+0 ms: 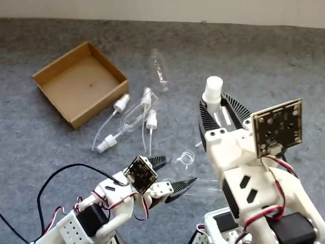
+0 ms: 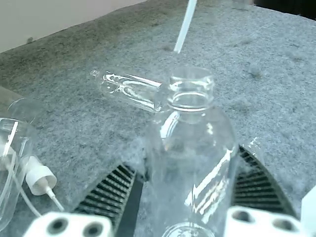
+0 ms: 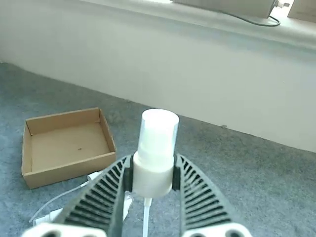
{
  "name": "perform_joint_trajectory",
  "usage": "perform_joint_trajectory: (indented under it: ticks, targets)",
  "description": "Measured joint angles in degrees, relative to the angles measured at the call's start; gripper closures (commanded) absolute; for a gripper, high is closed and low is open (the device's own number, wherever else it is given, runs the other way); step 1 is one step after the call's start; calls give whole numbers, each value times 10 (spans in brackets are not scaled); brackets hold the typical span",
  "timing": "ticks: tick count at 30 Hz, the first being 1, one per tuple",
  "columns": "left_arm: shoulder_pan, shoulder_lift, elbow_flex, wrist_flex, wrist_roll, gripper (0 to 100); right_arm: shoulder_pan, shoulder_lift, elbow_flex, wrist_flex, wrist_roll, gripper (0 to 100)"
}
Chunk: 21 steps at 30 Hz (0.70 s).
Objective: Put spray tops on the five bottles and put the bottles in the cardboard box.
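The ribbed black fingers (image 2: 112, 190) of the left gripper (image 2: 185, 159) are clamped on the sides of a clear bottle (image 2: 190, 148), which is held over the grey desk (image 2: 276, 74) with its open, uncapped mouth pointing away from the wrist. Beyond that mouth a thin white tube (image 2: 183, 27) is seen hanging, its tip above and past the rim, not inside it. Behind the held bottle a second bottle (image 2: 126, 89) lies on its side, and off to one side a white sprayer (image 2: 40, 180) lies beside more clear plastic. The fingers (image 3: 101, 197) of the right gripper (image 3: 153, 160) are closed on the collar of a white spray top (image 3: 157, 133), which is carried upright, raised above the desk. In the high view the cardboard box (image 1: 81, 84) is found at the far left, open side up, well apart from both grippers. Between it and the grippers a tangle of bottles (image 1: 133, 114) with tops and tubes is spread on the desk, across the straight way to the box. A lone bottle (image 1: 158, 68) lies farther back, near the box; whether it is the one seen behind the held bottle cannot be told.
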<state>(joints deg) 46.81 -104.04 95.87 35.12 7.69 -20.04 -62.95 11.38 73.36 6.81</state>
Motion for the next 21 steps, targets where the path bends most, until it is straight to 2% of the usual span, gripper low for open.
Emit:
perform_joint_trajectory:
  ticks: [7,21]
  targets:
    - [0,0,0,0,0,847,2,-23,26,-13,-2,994]
    - [0,0,0,0,0,847,-11,-24,-10,-10,-18,994]
